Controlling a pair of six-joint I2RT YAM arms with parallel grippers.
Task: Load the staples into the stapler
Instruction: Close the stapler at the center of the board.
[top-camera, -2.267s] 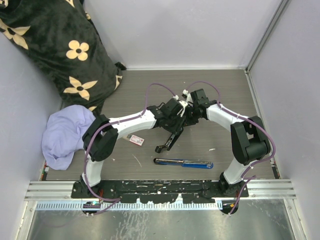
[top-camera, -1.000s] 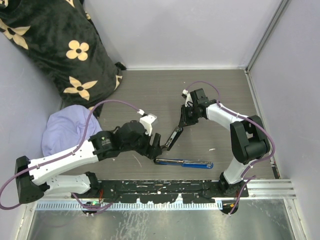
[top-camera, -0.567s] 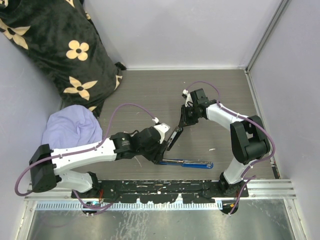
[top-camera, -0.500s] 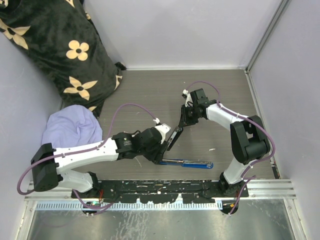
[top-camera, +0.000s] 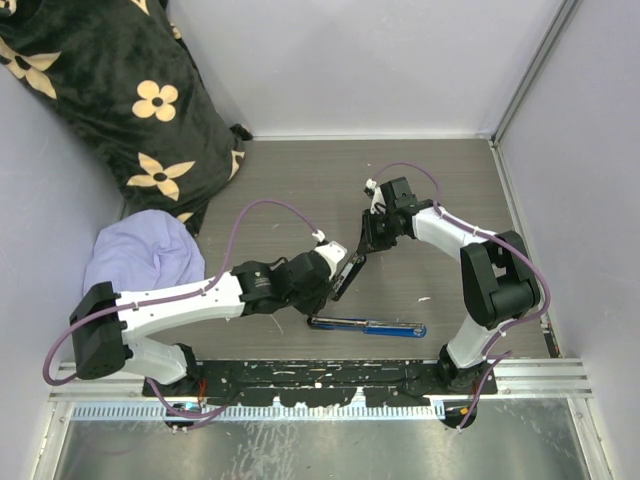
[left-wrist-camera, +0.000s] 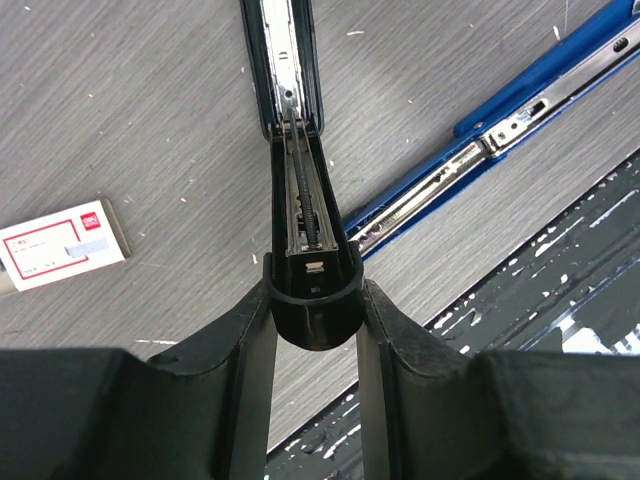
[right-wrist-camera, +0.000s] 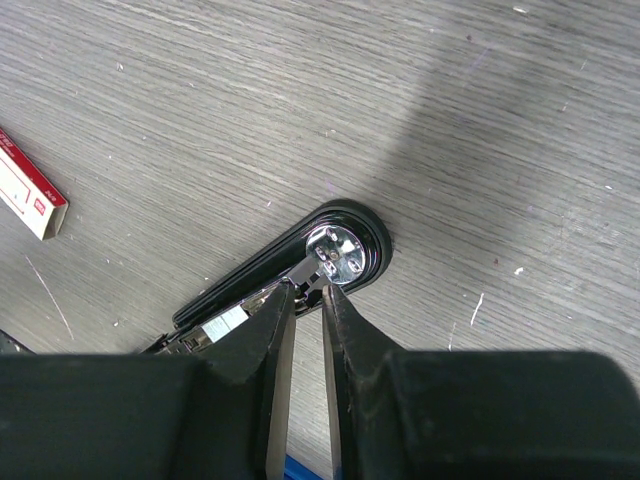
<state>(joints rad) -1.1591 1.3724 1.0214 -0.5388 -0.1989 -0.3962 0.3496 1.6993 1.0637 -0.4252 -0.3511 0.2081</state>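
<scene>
Both L gripper (left-wrist-camera: 316, 300) & R gripper (right-wrist-camera: 307, 290) pinch black stapler (left-wrist-camera: 300, 190); staples (left-wrist-camera: 62, 243) nearby.

Left gripper (left-wrist-camera: 315, 300) has swung over — now clamped on the black stapler (left-wrist-camera: 303, 195).

White arms (top-camera: 170, 305), black joints (top-camera: 505, 280), purple cables (top-camera: 265, 205); black left end effector (left-wrist-camera: 315, 300) and right end effector (right-wrist-camera: 307, 295)

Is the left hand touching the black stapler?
Touching. The left wrist view shows both fingers of the left hand pressed against the black stapler's rounded end, no gap.
</scene>
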